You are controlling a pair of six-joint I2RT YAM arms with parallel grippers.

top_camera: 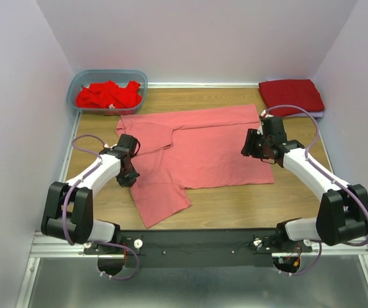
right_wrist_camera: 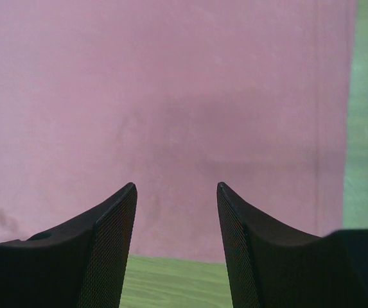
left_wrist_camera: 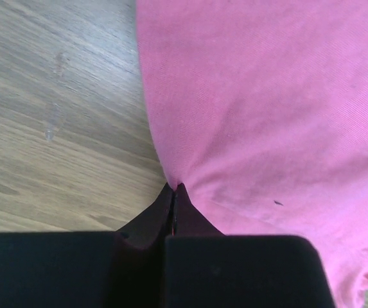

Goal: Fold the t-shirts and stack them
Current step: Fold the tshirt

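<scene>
Salmon-pink cotton, soft and finely knit, is spread over the middle of the wood-grain worktop (top_camera: pixel 235 208) as a salmon-pink t-shirt (top_camera: pixel 203 144). It is laid mostly flat, with a creased overlap on its left half and a flap reaching toward the near edge.

Its left edge is pinched by the left gripper (top_camera: pixel 127 176), whose jaws are pressed together on the cloth. In the left wrist view the fabric is drawn into a small pucker there.

The right gripper (top_camera: pixel 253 149) is held over the shirt's right part, close to a stitched hem. Its dark, textured fingers (right_wrist_camera: pixel 106 250) are spread, and nothing is seen between them.

Bare wood is left along the near edge and as strips at the left and right edges.

At the far left corner, crumpled red t-shirts (top_camera: pixel 106 96) are heaped in a rounded, translucent blue-grey plastic tub (top_camera: pixel 81 82), near the pink shirt's far corner. At the far right corner a crimson t-shirt (top_camera: pixel 291 96) is folded into a neat square, apart from the pink one.
</scene>
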